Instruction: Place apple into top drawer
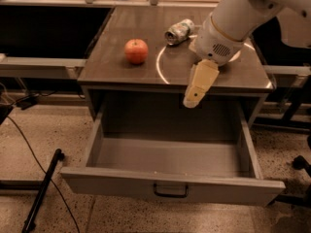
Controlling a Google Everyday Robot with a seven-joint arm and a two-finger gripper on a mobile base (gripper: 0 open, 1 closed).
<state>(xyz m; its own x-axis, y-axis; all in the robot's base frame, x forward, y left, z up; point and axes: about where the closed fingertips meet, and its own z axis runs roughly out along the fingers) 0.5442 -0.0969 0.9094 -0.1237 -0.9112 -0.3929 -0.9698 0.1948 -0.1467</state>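
The red-orange apple [136,51] sits on the left part of the brown cabinet top [121,72]. The top drawer [170,188] is pulled wide open below it, with a dark handle [170,191] at the centre of its front panel, and its grey inside holds nothing. My gripper [198,85] hangs from the white arm [238,18], which reaches in from the upper right. The gripper is over the front edge of the cabinet top, above the back of the drawer. It is well to the right of the apple and not touching it.
A crushed silver can [179,31] lies on the cabinet top behind the gripper. The arm covers the right part of the top. A white ring mark [159,64] shows on the top. A dark cable and a black pole [43,188] lie on the speckled floor at left.
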